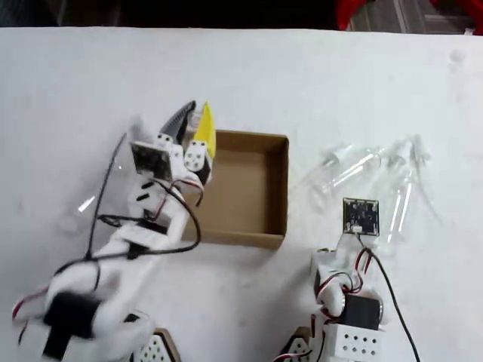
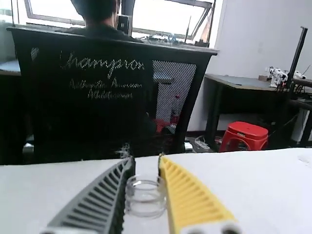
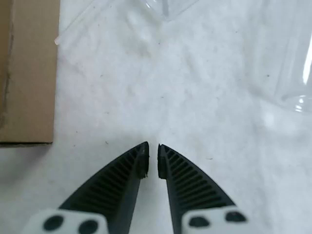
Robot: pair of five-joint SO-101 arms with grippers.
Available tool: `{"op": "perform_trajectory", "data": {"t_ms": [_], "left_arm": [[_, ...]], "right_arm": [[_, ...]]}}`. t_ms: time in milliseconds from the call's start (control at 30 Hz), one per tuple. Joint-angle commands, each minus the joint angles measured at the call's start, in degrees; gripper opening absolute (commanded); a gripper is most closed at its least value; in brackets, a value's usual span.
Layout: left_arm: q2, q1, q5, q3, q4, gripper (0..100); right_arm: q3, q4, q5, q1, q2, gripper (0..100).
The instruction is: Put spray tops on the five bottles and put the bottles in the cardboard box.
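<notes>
Centre of frame, high view: the cardboard box (image 1: 245, 188) sits on the table (image 1: 317, 75). The left gripper (image 1: 195, 124) stands at the box's upper left corner, over its left wall, with one bottle (image 2: 145, 196) clamped by the neck between its fingers. Loose bottles (image 1: 377, 177) lie in a cluster at centre right, right of the box and apart from it, and another lies left of the box, by the left arm. The right arm (image 1: 347, 302) occupies the lower right, just below that cluster. The right gripper (image 3: 152, 158) hangs over bare table, with the box to one side and loose bottles beyond.
</notes>
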Motion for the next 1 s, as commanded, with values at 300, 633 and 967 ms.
{"op": "perform_trajectory", "data": {"t_ms": [300,633,967], "left_arm": [[26.9,-2.4,-4.0,-10.3,-25.0,2],[27.0,-3.6,-3.8,-13.2,-18.5,3],[26.3,-3.7,-0.5,-11.7,-18.4,5]], "right_arm": [[0.5,0.3,0.6,0.1,-0.3,1.6],[0.5,0.3,0.5,0.1,-0.3,1.6],[0.5,0.3,0.5,0.1,-0.3,1.6]]}}
